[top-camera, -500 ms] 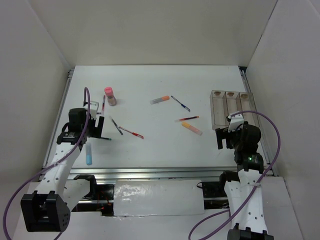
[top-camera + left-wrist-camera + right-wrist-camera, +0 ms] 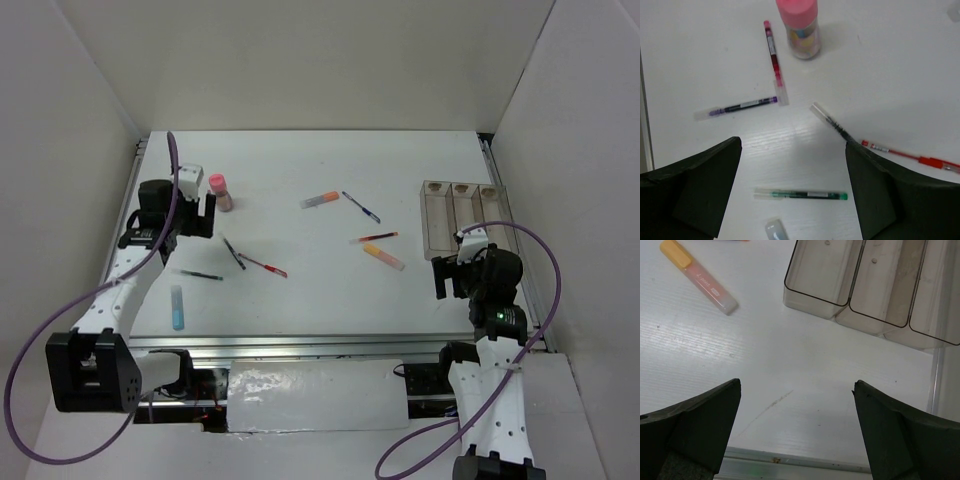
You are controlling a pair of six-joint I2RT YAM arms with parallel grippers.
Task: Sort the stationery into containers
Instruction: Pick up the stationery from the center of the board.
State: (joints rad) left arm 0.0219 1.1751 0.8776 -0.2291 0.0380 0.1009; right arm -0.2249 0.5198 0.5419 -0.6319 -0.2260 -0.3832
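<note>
Left end effector [image 2: 792, 145]: jaws spread wide, nothing in them, hanging over the worktop [image 2: 300, 300] just base-side and left of the pink-capped tube [image 2: 801, 25]. The tube stands upright. Dark-red pen [image 2: 774, 60] lies flat just left of the tube, one end level with its cap in the wrist view and the other end running toward the bases. Purple-tipped pen [image 2: 737, 106] is base-side and left of the tube; its tip meets the dark-red pen's near end, contact can't tell. Black pen [image 2: 832, 122] lies base-side of the tube, slightly right, on a diagonal. Red pen [image 2: 910, 156] is further right of the tube and near the black pen's end, touching or not unclear. Green pen [image 2: 800, 194] lies base-side of the tube, beyond the purple-tipped one, crosswise. Light-blue marker [image 2: 178, 307] is furthest base-side of the tube, a bit left. To the tube's right, at about its depth: orange marker [image 2: 320, 199], then blue pen [image 2: 361, 207]. Right of the tube and somewhat base-side: second red pen [image 2: 375, 237] and yellow-pink marker [image 2: 384, 257]. Bins [image 2: 448, 218]: three joined in a row, far right of the tube at roughly its depth, long sides running away from the bases. All the stationery in view is on the worktop, outside them. Right end effector [image 2: 796, 385]: jaws wide, holding nothing, far right of the tube and clearly base-side of it. Its camera sees the bins' near ends and the yellow-pink marker.
</note>
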